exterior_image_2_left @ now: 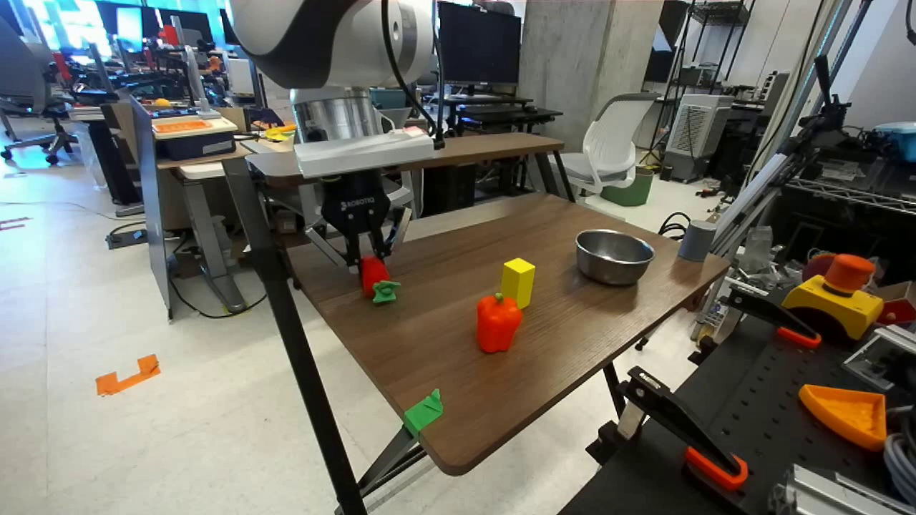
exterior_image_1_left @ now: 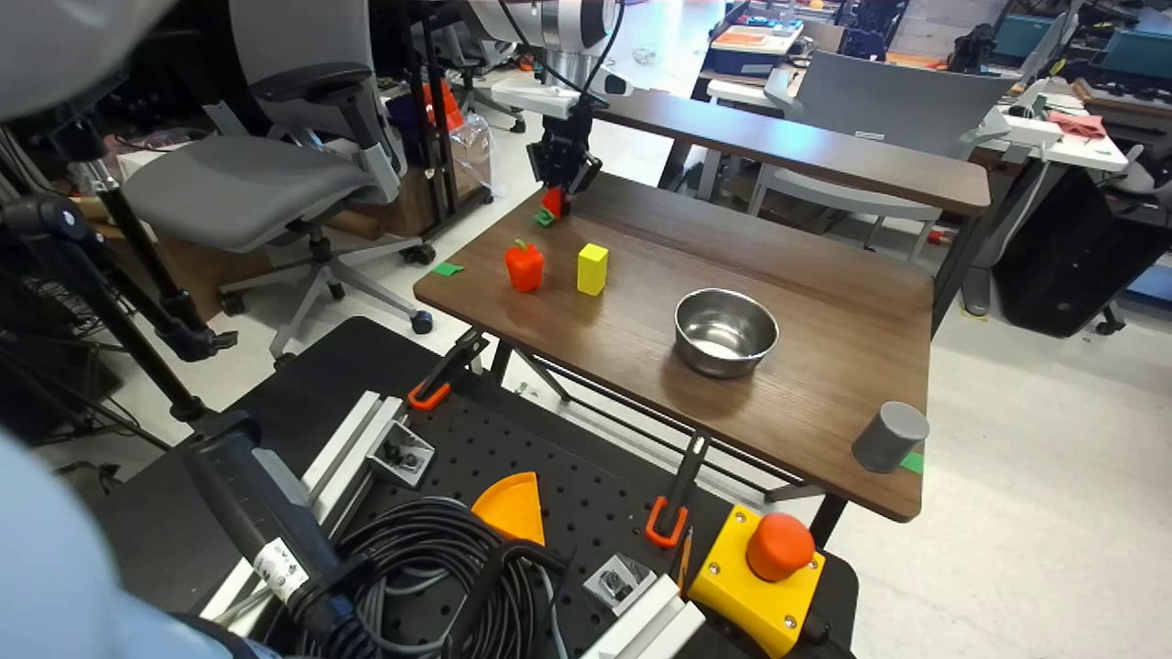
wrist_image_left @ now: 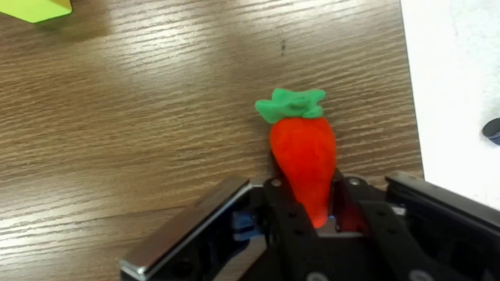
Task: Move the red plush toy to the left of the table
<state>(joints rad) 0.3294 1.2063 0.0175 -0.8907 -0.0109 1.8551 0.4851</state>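
Closest to the wrist camera, the black gripper comes in from the bottom of the view, its jaws opening on either side of the red plush toy. The toy's green leafy top sticks out beyond the jaws, while its narrow end lies between them, toward the palm. The toy is near one short edge of the brown tabletop, pale floor showing just past that edge; whether it touches the tabletop or is slightly above it cannot be told. In an exterior view, a white arm bends down to the gripper.

In both exterior views, an orange-red pepper stands upright, stem up, with a yellow block upright near it. Farther along the tabletop, a steel bowl sits right side up. Well apart from the toy, a grey cylinder stands by a corner, just beside a green tape strip. Another piece of green tape is stuck at the short edge near the pepper.

Alongside, a black perforated board carries an orange dish, coiled dark cable and a yellow box topped with a red button.
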